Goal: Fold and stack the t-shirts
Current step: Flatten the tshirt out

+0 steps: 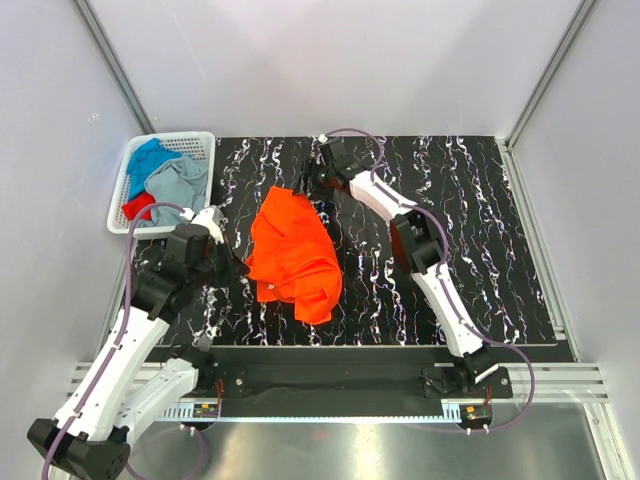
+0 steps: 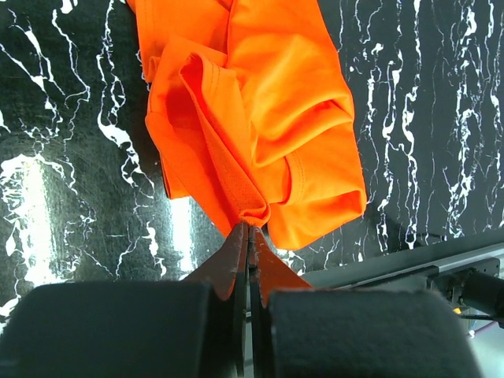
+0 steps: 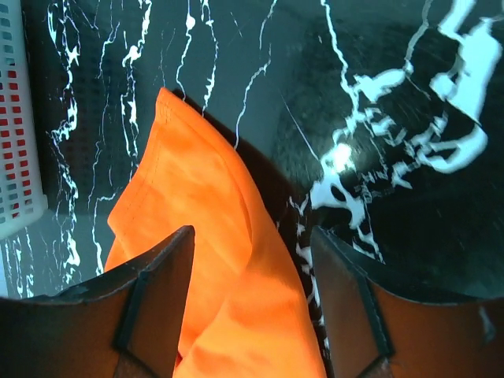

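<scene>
The left claw [image 2: 250, 236] pinches the orange shirt [image 1: 295, 255] by its edge; the right claw [image 3: 252, 246] hangs open astride the far corner. It likely needs to close there next, so both can spread the shirt flat.

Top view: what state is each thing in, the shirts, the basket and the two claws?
orange t-shirt: crumpled, unfolded.
left gripper: shut on the orange t-shirt's edge.
right gripper: open, over the orange t-shirt's edge.
white lattice basket: upright, holding shirts.
blue t-shirt: bunched in the basket.
grey t-shirt: bunched in the basket.
red t-shirt: bunched, mostly buried.
</scene>
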